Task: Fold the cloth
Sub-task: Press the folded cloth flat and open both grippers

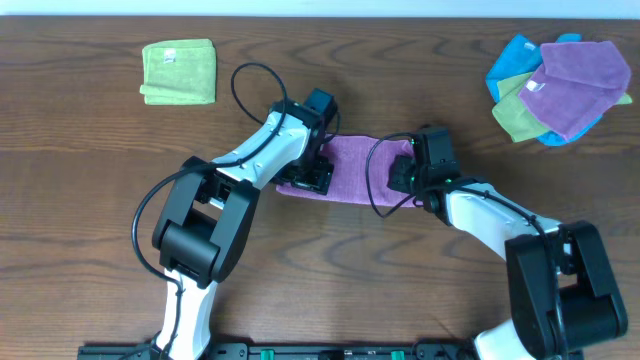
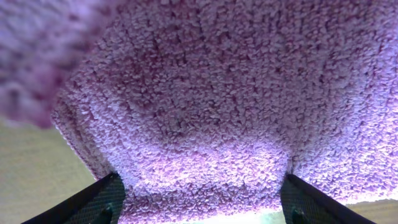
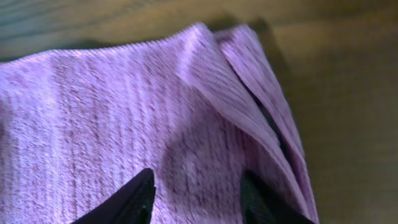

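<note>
Both arms crowd the middle of the counter [image 1: 80, 200]. The left end effector [image 1: 306, 180] is down on one end of the cloth [image 1: 355, 160] and the right end effector [image 1: 401, 175] on the other, so only a narrow strip of cloth lies open between them. A cable loop [image 1: 245, 85] arches up just behind the left arm. A folded green cloth [image 1: 179, 71] takes the far left, a heap of cloths [image 1: 560, 88] the far right. Between those two the back is bare wood, as is the front between the arm bases.

We are seeing a dark wood-grain desk [image 1: 90, 200] spreading around the left tool [image 1: 312, 180] and right tool [image 1: 403, 172], a pale strip [image 1: 300, 6] showing beyond them.
</note>
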Controlling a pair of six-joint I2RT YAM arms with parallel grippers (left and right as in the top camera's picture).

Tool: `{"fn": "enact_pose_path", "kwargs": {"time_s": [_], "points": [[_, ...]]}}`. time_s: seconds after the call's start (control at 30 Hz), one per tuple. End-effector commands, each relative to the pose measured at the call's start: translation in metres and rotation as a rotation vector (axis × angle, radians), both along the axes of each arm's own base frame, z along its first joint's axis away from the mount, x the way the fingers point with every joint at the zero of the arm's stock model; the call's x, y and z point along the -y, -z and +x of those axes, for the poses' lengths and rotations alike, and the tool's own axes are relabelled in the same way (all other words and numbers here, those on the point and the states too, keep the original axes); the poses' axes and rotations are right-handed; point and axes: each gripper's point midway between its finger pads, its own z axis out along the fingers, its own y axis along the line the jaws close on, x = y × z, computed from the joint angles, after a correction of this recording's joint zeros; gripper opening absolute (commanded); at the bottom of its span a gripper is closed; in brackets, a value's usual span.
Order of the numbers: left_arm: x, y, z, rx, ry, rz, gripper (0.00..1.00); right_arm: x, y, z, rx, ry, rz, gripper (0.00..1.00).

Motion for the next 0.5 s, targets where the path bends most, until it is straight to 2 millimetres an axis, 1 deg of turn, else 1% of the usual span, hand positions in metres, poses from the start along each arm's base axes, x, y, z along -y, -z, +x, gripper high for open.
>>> {"fn": "enact_pose_path", "kwargs": {"time_s": [0.0,0.1,0.13,0.17,0.2,0.23,0.27,0.33,0.4,0.47], "points": [[0.011,-0.005,-0.009,-0.051,-0.038,-0.054,0.82,-0.001,0.003,0.001,0.031,-0.124,-0.072,0.5],[0.013,-0.006,-0.016,-0.083,-0.05,-0.065,0.83,-0.006,-0.001,0.006,0.069,-0.184,-0.077,0.56],[0.012,-0.006,-0.016,-0.085,-0.058,-0.063,0.83,-0.008,-0.002,0.006,0.07,-0.188,-0.069,0.6],[0.012,-0.006,-0.016,-0.084,-0.06,-0.061,0.89,-0.01,-0.003,0.005,0.067,-0.197,-0.055,0.66],[0.009,-0.006,-0.013,-0.071,-0.062,-0.046,0.93,-0.014,-0.003,0.003,0.058,-0.205,-0.032,0.78],[0.005,-0.007,-0.01,-0.055,-0.063,-0.03,0.94,-0.016,-0.004,0.002,0.05,-0.201,-0.017,0.87],[0.003,-0.01,-0.007,-0.039,-0.065,-0.024,0.95,-0.016,-0.007,0.002,0.045,-0.194,-0.008,0.92],[0.002,-0.02,0.002,-0.007,-0.07,-0.028,0.95,-0.017,-0.02,0.004,0.056,-0.194,-0.007,0.99],[0.004,-0.034,0.013,0.035,-0.078,-0.049,0.96,-0.014,-0.041,0.007,0.075,-0.183,-0.019,0.99],[0.007,-0.046,0.024,0.072,-0.085,-0.071,0.98,-0.008,-0.057,0.006,0.079,-0.164,-0.048,0.99]]}}
